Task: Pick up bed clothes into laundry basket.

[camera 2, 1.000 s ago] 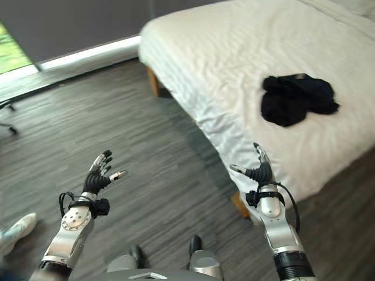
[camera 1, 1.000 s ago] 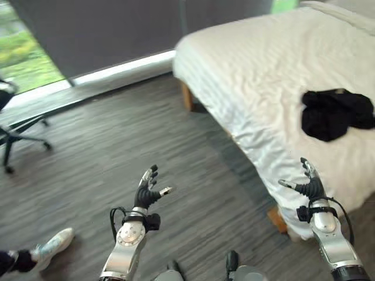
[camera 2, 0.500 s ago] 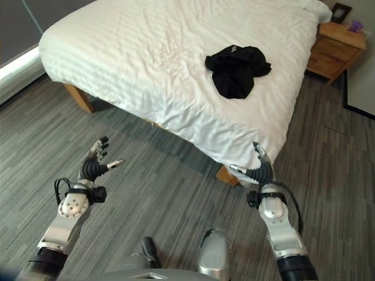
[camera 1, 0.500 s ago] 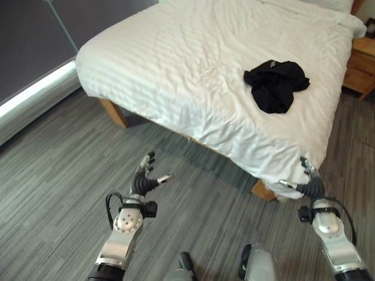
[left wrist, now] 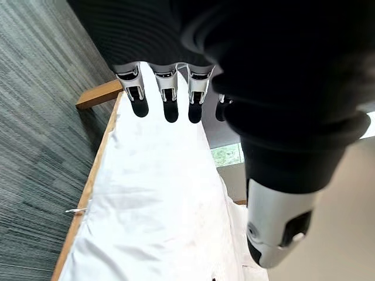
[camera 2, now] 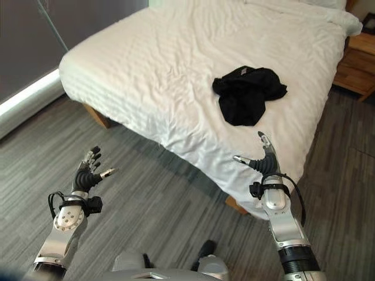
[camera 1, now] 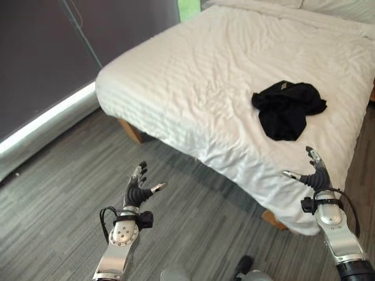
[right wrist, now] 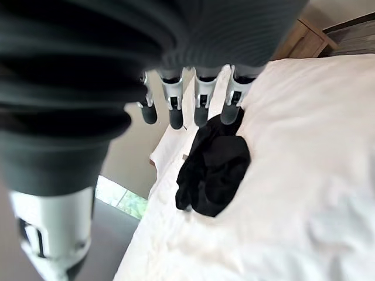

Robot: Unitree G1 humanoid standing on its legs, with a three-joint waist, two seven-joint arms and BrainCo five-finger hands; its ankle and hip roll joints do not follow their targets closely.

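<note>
Lying crumpled on the white bed [camera 1: 193,76]: one black garment [camera 1: 288,109], heaped in a loose bundle on the sheet toward the near right part of the mattress, apart from both hands and touched by neither.

Left robot hand [camera 1: 139,190]: raised over the grey wood-grain floor [camera 1: 58,193] well short of the bed's near corner, fingers [left wrist: 138,93] straight and spread, thumb out to the side, holding nothing.

Right robot hand [camera 2: 265,162]: raised just beside the bed's near edge, below the black garment in the head views, fingers [right wrist: 174,104] straight and relaxed, thumb spread, holding nothing. In its wrist view the garment lies on the sheet past the fingertips.

Bed: white striped sheet, lightly wrinkled, hanging over the sides; wooden legs [camera 1: 131,129] visible under the near edge.

Wooden nightstand [camera 2: 355,61]: at the far right side of the bed.

Dark wall panels [camera 1: 41,64] with a bright strip along the base: left of the bed.
</note>
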